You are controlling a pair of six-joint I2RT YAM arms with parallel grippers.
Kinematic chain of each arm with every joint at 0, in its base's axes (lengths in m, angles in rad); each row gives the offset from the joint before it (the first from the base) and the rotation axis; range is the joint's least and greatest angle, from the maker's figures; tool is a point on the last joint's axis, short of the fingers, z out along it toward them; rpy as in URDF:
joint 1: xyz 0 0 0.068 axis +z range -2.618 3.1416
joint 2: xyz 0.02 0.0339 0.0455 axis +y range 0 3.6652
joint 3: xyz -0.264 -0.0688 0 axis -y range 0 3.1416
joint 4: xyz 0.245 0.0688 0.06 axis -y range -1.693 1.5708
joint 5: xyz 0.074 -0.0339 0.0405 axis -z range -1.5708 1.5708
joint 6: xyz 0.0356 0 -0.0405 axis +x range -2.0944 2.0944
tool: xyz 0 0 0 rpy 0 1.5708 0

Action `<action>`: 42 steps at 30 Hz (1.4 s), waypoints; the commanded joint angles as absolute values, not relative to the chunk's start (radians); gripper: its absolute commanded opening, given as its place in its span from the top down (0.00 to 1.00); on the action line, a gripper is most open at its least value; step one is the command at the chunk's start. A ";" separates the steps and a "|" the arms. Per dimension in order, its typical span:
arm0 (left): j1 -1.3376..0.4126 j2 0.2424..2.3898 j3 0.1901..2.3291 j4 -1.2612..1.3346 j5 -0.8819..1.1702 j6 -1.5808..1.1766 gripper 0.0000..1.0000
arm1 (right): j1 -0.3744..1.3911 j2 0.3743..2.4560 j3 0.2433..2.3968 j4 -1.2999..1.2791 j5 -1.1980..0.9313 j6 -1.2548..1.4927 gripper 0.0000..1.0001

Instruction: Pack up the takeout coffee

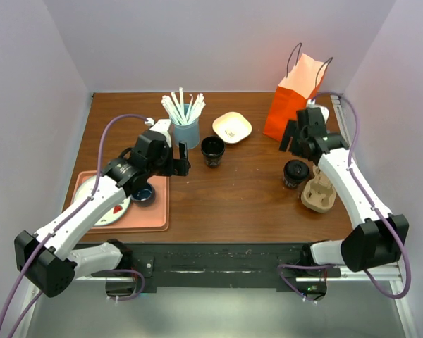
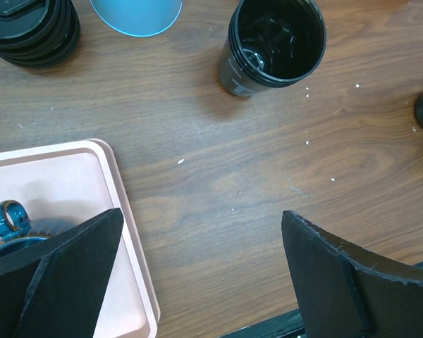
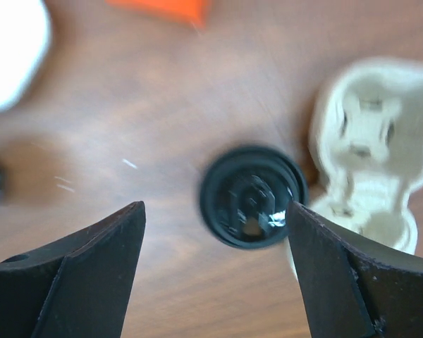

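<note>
The takeout coffee (image 1: 295,172), a small black cup with a round black lid, stands on the table right of centre, touching the left side of a beige cardboard cup carrier (image 1: 319,194). My right gripper (image 1: 294,144) hovers above it and is open. In the right wrist view the lidded cup (image 3: 252,196) is blurred and sits between and beyond the fingers, close to the right fingertip (image 3: 324,246); nothing is held. My left gripper (image 1: 180,163) is wide open over bare wood beside the pink tray (image 2: 123,211).
An orange paper bag (image 1: 293,98) stands at the back right. A lidless black cup (image 1: 212,150), a blue tumbler of straws (image 1: 185,130) and a small bowl (image 1: 232,127) sit mid-table. A stack of black lids (image 2: 32,32) shows in the left wrist view. The tray holds a plate (image 1: 102,201) and a blue mug (image 1: 142,191).
</note>
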State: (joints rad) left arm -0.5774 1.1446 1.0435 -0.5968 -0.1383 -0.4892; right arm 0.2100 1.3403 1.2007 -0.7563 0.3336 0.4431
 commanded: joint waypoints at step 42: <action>-0.577 1.149 1.262 -0.828 -0.170 -0.689 0.00 | -0.024 1.910 2.235 -0.765 0.465 0.404 0.23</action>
